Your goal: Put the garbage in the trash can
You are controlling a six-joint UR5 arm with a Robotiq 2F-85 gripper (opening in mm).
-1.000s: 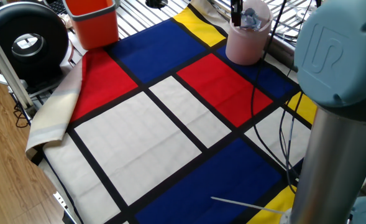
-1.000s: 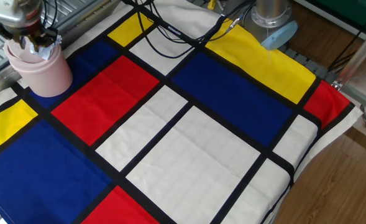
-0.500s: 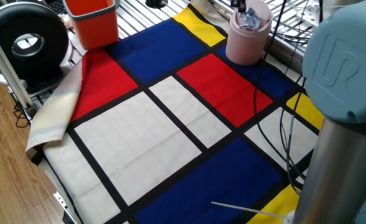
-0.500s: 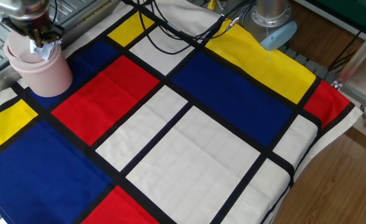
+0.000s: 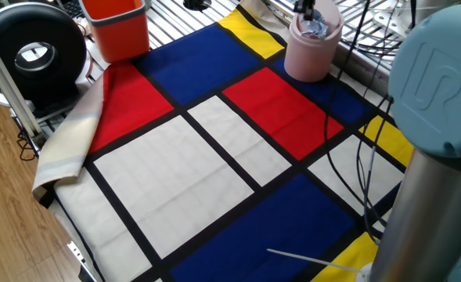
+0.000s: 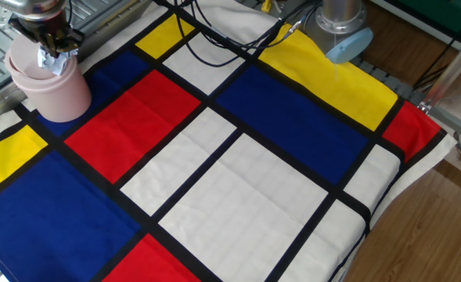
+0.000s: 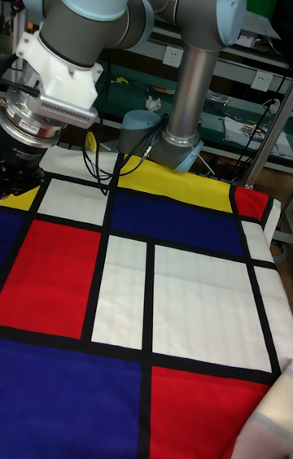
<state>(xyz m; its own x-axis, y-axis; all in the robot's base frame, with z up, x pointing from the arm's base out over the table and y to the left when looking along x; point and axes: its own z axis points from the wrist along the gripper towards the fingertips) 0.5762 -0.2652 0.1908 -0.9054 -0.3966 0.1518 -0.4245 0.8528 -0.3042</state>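
The trash can (image 5: 308,59) is a pale pink cylinder at the far right corner of the checked cloth. No lid shows on it. The garbage (image 5: 318,26), a crumpled white-grey paper wad, rests in its open mouth and pokes above the rim. My gripper (image 5: 304,11) hangs just above the wad, its fingers closed and off the paper. In the other fixed view the gripper (image 6: 52,41) is over the garbage (image 6: 56,63) in the trash can (image 6: 58,94) at the upper left. In the tall fixed view the left edge cuts off the wrist, and the can is out of view.
An orange square bin (image 5: 119,27) stands at the far left corner, beside a black round device (image 5: 33,51). Black cables (image 6: 230,39) trail over the cloth near the arm's base (image 6: 340,23). The arm's column (image 5: 430,172) blocks the right foreground. The cloth's left edge (image 5: 66,149) hangs folded.
The gripper has risen a little from the trash can's mouth. The paper wad has stayed in the can.
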